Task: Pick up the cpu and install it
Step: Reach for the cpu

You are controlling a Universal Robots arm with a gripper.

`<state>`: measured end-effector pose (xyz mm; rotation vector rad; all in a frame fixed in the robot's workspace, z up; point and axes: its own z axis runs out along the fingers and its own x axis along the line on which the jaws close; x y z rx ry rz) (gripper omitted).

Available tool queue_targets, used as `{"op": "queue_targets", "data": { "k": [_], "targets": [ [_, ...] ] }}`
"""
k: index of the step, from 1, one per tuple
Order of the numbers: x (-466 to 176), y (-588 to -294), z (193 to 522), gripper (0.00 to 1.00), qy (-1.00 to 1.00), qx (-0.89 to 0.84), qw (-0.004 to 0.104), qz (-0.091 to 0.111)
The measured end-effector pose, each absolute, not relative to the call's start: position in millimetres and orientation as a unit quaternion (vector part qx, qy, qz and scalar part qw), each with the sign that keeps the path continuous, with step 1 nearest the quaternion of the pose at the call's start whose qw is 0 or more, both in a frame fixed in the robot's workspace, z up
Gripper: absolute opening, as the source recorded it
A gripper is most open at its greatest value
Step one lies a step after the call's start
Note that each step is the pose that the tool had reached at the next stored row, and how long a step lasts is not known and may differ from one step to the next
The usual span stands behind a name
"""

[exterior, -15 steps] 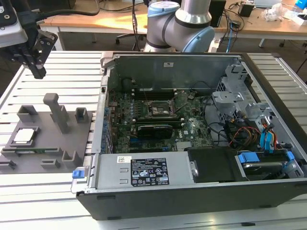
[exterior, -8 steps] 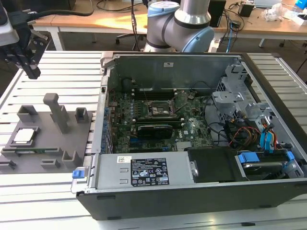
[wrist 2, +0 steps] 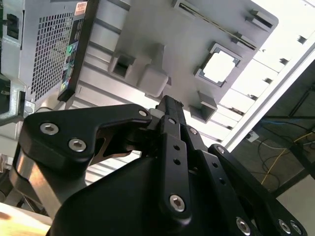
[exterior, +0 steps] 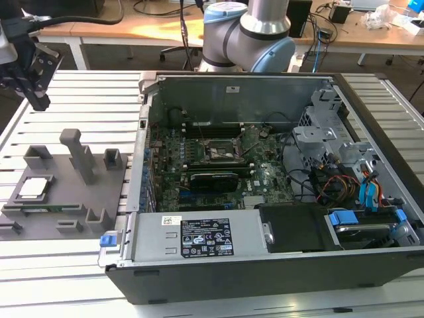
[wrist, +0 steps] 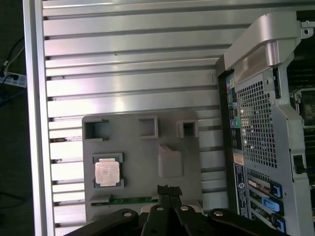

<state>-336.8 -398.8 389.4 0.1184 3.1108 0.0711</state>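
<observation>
The cpu (exterior: 34, 188) is a small silvery square chip lying in a recess of the grey holder plate (exterior: 66, 199) at the exterior view's left. Both wrist views look down on it, cpu (wrist: 107, 173) and cpu (wrist 2: 218, 66). My gripper (exterior: 40, 99) hangs high above the slatted table beyond the plate, well apart from the chip. Its black fingers (wrist: 167, 190) are pressed together, shut on nothing; the second wrist view has the gripper (wrist 2: 170, 104) over the plate. The dark square socket (exterior: 222, 154) sits on the motherboard inside the open computer case (exterior: 265, 225).
The grey plate carries upright posts (exterior: 81, 156) and small brackets near the chip. The case's tall side wall (exterior: 136, 179) stands between the plate and the motherboard. Cables and drive bays (exterior: 351, 185) crowd the case at the exterior view's right. The robot base (exterior: 248, 33) stands behind the case.
</observation>
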Motion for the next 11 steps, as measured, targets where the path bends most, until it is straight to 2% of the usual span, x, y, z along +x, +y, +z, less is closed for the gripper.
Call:
{"op": "queue_targets", "data": {
  "k": [11],
  "targets": [
    [-355,-399,377,0.11,0.999,0.038,0.014,0.023]
  ]
}}
